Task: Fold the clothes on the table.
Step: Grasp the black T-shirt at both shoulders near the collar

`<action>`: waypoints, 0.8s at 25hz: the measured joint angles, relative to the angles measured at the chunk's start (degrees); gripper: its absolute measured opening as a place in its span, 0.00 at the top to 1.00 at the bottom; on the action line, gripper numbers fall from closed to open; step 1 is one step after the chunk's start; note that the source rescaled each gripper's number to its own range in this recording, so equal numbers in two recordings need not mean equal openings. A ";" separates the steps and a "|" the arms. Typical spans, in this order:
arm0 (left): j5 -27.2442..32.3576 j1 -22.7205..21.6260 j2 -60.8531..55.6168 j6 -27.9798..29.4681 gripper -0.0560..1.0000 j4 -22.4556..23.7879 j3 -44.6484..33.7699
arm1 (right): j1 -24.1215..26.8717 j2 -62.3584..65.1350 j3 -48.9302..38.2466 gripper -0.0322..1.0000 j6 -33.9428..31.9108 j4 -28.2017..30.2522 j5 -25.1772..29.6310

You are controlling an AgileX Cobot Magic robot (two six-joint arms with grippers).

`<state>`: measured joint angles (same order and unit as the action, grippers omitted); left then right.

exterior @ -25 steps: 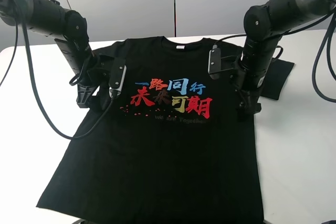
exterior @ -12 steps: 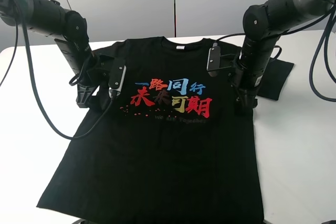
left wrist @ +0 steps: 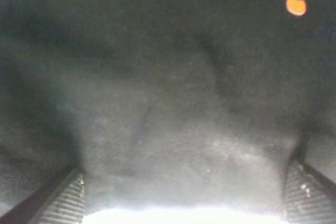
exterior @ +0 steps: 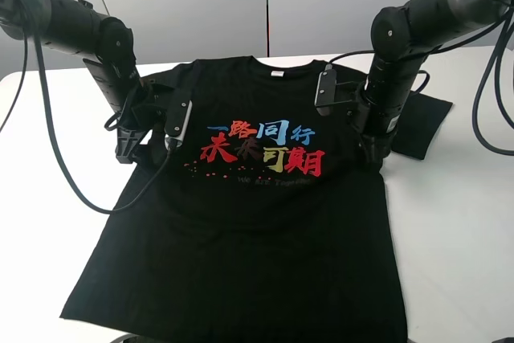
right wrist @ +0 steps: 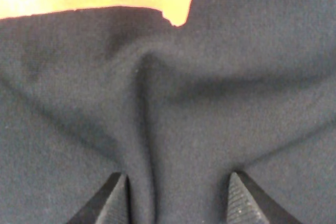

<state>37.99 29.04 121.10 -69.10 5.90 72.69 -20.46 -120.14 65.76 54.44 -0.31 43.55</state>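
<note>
A black T-shirt (exterior: 241, 230) with coloured Chinese characters lies face up on the white table (exterior: 450, 222). My left gripper (exterior: 127, 149) is at its left side below the sleeve. In the left wrist view its fingers (left wrist: 60, 205) stand wide apart, with black cloth (left wrist: 173, 129) bulging between them. My right gripper (exterior: 376, 154) is down on the shirt's right side below the sleeve (exterior: 422, 122). In the right wrist view its fingers (right wrist: 110, 203) stand partly apart around a raised ridge of cloth (right wrist: 144, 129). The fingertips are hidden in the high view.
The table runs on past the bottom of the high view. Black cables (exterior: 72, 182) trail from the left arm across the table and onto the shirt. A grey wall panel (exterior: 265, 6) stands behind the table.
My right gripper has closed partway on a fold of the shirt's right side. The left arm has not moved.
</note>
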 joint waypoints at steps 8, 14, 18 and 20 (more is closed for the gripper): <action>-2.91 0.00 0.00 0.20 0.76 1.38 0.00 | 0.00 -0.12 0.21 0.52 -1.14 0.00 0.49; -2.91 0.00 0.00 0.09 0.74 0.33 0.00 | 0.00 -0.12 0.30 0.52 -1.38 0.00 0.63; -2.22 0.00 0.00 3.40 0.28 -0.01 0.00 | 0.00 -0.15 0.30 0.52 -1.53 0.00 0.63; -2.32 0.00 0.00 4.84 0.06 -0.01 0.00 | 0.00 -0.15 0.30 0.52 -1.53 0.00 0.63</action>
<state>35.67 29.04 121.10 -64.26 5.89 72.69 -20.46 -120.29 66.06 52.92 -0.31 44.18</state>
